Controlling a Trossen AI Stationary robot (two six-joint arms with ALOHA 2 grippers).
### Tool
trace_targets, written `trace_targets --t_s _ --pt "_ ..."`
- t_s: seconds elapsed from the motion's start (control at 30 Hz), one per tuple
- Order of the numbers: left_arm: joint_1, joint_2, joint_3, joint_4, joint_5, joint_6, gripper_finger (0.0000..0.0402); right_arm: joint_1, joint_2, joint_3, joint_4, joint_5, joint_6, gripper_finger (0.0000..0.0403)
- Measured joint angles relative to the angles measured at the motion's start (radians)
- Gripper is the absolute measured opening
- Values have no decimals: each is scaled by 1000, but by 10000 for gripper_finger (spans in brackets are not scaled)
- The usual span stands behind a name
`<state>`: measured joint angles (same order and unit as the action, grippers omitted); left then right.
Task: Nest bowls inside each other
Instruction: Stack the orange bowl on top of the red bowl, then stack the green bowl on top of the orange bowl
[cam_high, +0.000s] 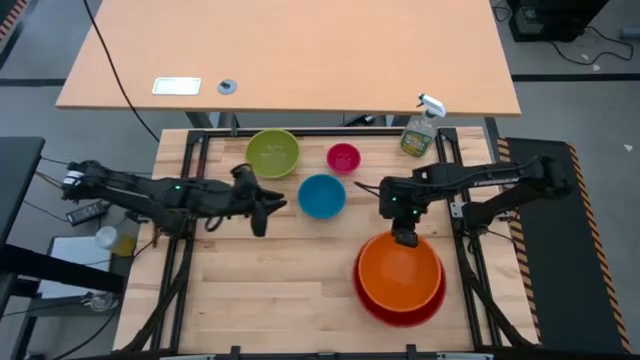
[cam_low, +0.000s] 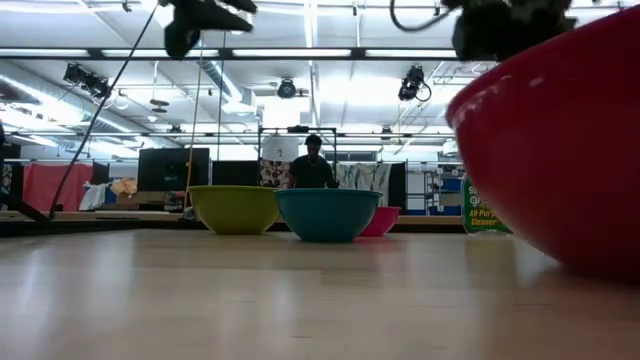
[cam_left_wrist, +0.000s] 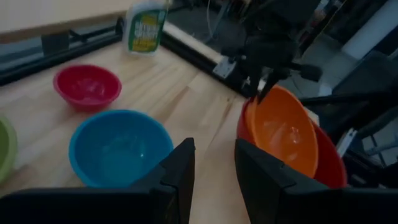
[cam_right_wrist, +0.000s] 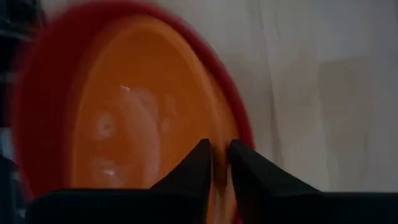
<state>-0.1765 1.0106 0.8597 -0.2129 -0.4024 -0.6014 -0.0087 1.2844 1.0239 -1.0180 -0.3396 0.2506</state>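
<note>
The orange bowl (cam_high: 400, 270) sits inside the red bowl (cam_high: 402, 312) at the near right, shifted toward its far side. The blue bowl (cam_high: 321, 196), lime green bowl (cam_high: 272, 152) and pink bowl (cam_high: 343, 157) each stand alone on the wood further back. My right gripper (cam_high: 404, 238) points down at the orange bowl's far rim, slightly open, with its fingers on either side of that rim. My left gripper (cam_high: 270, 212) hangs open and empty above the table, just left of the blue bowl (cam_left_wrist: 118, 146). My right gripper (cam_right_wrist: 221, 155) comes from above at the orange bowl's far rim (cam_right_wrist: 219, 163), one finger inside the bowl and one outside. A narrow gap shows between the fingertips. I cannot tell whether they touch the rim. The bowl rests in the red bowl (cam_right_wrist: 239, 118).
A clear spray bottle (cam_high: 420, 130) stands at the far right corner, to the right of the pink bowl. Black frame rails (cam_high: 300, 131) run along the table's far and side edges. Bare wood lies at the near left and centre. A person (cam_low: 313, 165) stands far off in the room.
</note>
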Motion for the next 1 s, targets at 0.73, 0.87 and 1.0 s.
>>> trace_targets --t_s 0.73,0.87,1.0 --pt "247 170 0 -205 42 -86 116 -41 5 246 26 168 -280 137" --pt "279 170 0 -296 41 -67 123 -82 67 245 262 187 -281 137" --pt "298 170 0 -350 31 72 144 -104 119 245 417 189 -271 137"
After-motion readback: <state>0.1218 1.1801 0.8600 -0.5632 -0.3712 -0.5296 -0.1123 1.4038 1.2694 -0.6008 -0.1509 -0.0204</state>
